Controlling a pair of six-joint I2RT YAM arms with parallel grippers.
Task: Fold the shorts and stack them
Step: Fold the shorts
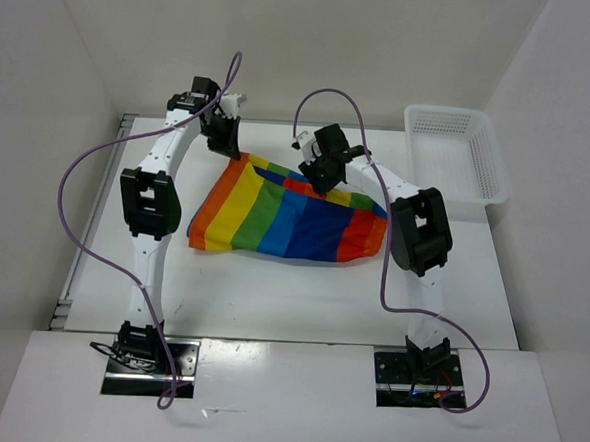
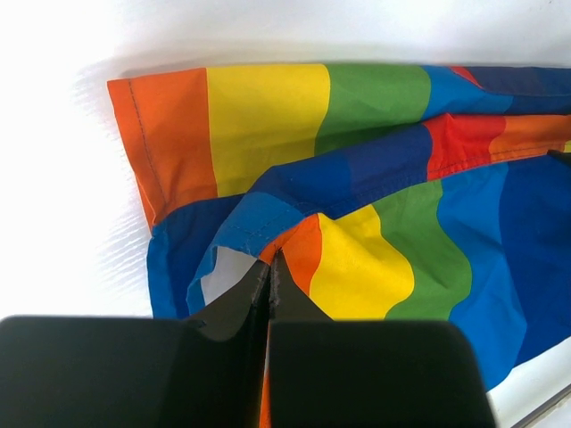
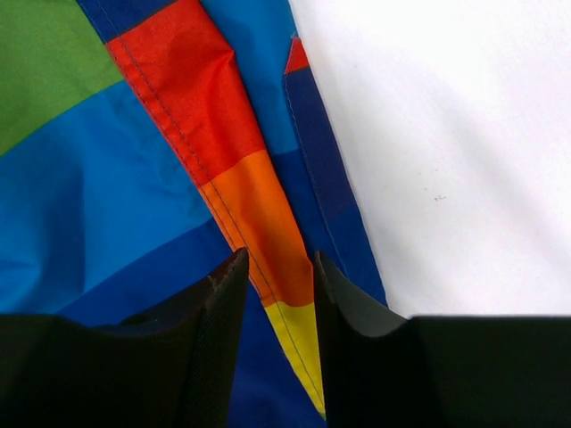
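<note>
Setting: white bench [image 1: 271, 290] boxed in by plain white walls at the left, right and far sides.
Shorts: soft cloth shorts in rainbow blocks of red, orange, yellow, green and blue [image 1: 285, 215], rumpled and part doubled over, at the middle of the bench.
Long axis: left to right, roughly parallel to the far edge.
Left claw [image 2: 270, 267]: fingers pressed together on a hemmed corner at the cloth's far left.
Right claw [image 3: 278, 267]: fingers narrowly parted astride the red-orange hem on the far side. I cannot tell whether they bite.
Key relation: the cloth spreads from both claws toward the near edge. A fold likely means drawing the far hem that way, both arms about equally close.
Basket: white plastic lattice basket [image 1: 444, 111] at the far right corner, apart from the cloth.
Writing: none readable.
</note>
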